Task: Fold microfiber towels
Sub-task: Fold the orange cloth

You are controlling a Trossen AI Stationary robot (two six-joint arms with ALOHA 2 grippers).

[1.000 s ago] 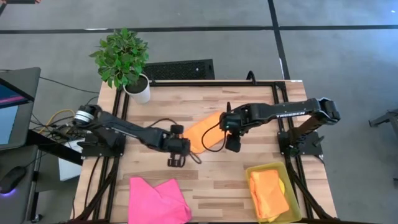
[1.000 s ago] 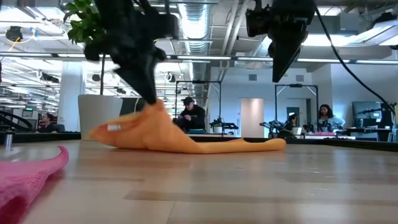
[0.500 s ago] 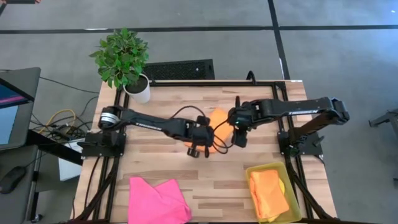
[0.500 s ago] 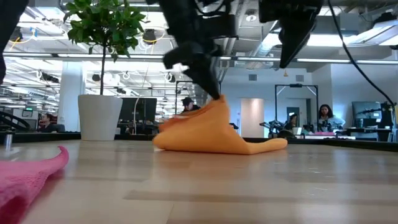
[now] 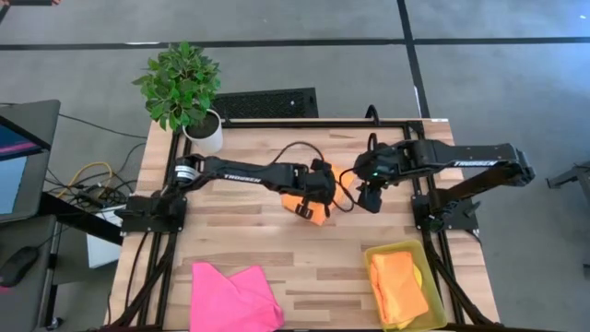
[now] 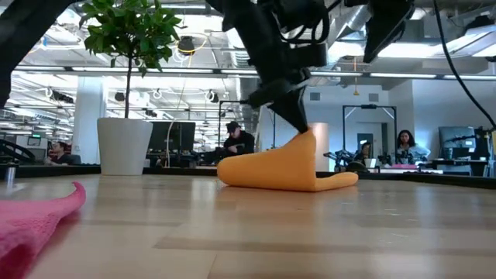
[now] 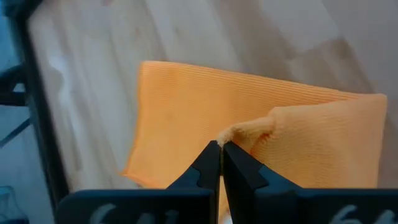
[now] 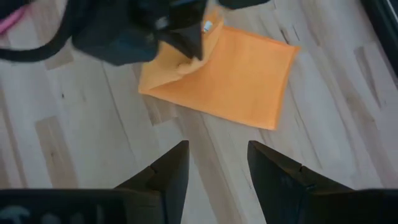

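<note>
Two arms meet over the middle of the table (image 5: 230,249), where we are folding an orange towel (image 6: 271,170). Our left gripper (image 7: 221,152) is pinched tight on one raised edge of it, lifting that edge into a peak so the cloth can be carried over onto its own far half. Our right gripper (image 8: 214,163) hangs just beside the towel with its jaws half open and nothing in them, clear of the fold so it does not snag the cloth.

A second ago the left gripper held that edge well to the left, with the towel stretched long across the table; since then we have dragged it rightwards, and the cloth is now bunched into a shorter, doubled shape. The right arm has drawn back a little.

A pink towel (image 5: 235,297) lies at the near edge, and another orange one sits in the bin (image 5: 372,251).
</note>
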